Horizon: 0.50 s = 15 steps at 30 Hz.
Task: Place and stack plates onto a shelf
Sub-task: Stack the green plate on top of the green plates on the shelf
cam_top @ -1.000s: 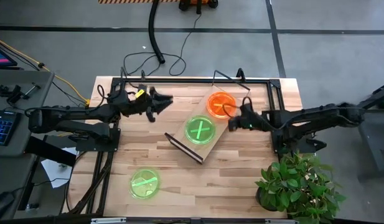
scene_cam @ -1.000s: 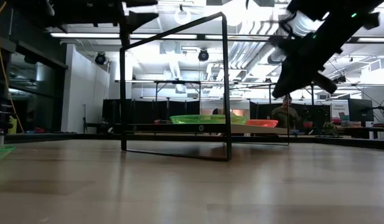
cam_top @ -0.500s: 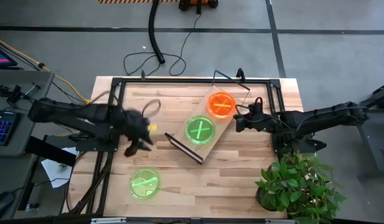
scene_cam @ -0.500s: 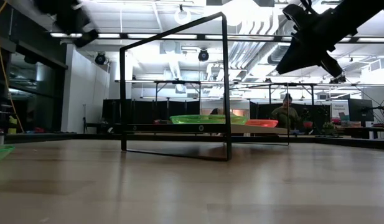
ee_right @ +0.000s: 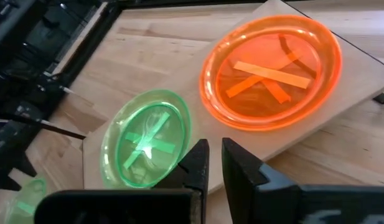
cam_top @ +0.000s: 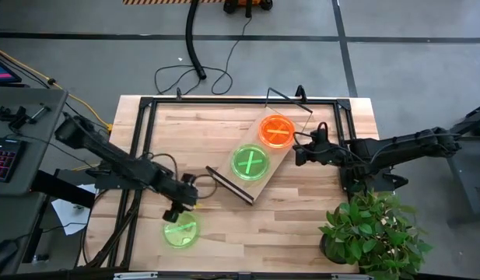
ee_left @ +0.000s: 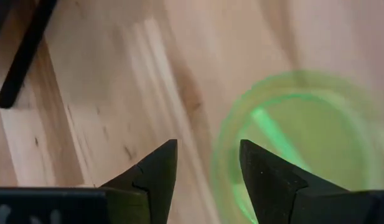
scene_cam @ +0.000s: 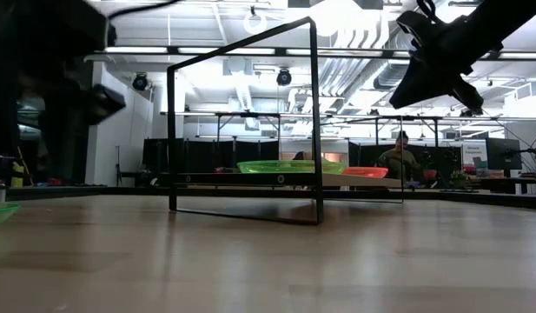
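Since a sec ago my left arm has swung from the far-left part of the table (cam_top: 302, 225) down to the near-left, while the right one barely shifted, just backed off the shelf (cam_top: 264, 180) a bit. Shelf sits mid-table at an angle w/ a green plate (cam_top: 250, 162) and an orange plate (cam_top: 277, 130) side by side on its board, not stacked. One more loose green plate (cam_top: 180, 230) lies on the table near-left, well apart from the shelf. Left gripper (cam_top: 177, 208) hovers just beside its far rim, fingers (ee_left: 266, 177) part open w/ nothing between them, rim roughly under the gap in the wrist view. Right gripper (cam_top: 302, 149) hangs just right of the shelf, fingers nearly closed, empty. Plate looks thin translucent plastic: I'd guess v. light, a bit flexy, slick, prone to skate on the wood. Best hold imo is a pinch on the raised rim edge, not the flat centre.
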Tool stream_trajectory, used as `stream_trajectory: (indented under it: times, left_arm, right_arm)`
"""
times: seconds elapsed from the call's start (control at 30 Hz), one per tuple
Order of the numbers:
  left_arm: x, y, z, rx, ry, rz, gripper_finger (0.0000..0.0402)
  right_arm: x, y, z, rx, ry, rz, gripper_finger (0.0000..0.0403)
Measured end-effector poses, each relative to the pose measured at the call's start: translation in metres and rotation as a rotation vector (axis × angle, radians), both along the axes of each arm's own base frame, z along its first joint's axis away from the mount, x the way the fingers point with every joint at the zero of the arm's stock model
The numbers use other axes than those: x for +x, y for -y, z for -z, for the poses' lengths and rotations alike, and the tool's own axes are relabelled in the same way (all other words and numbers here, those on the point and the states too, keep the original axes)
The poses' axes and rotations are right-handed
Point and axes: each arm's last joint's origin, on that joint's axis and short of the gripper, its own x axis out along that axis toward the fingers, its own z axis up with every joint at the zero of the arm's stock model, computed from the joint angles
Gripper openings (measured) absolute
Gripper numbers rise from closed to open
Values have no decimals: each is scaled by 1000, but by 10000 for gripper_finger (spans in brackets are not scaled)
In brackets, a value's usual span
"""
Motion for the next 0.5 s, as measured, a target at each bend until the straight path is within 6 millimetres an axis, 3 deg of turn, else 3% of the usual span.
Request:
stream_trajectory:
  times: [0.23,0.5]
  left_arm:
    - [14,8,29,8,-82,16,168]
    - [17,14,46,-12,-162,61,168]
  right_arm:
    - [-2,0,3,-3,-35,0,28]
    - [-3,0,7,-6,-79,2,28]
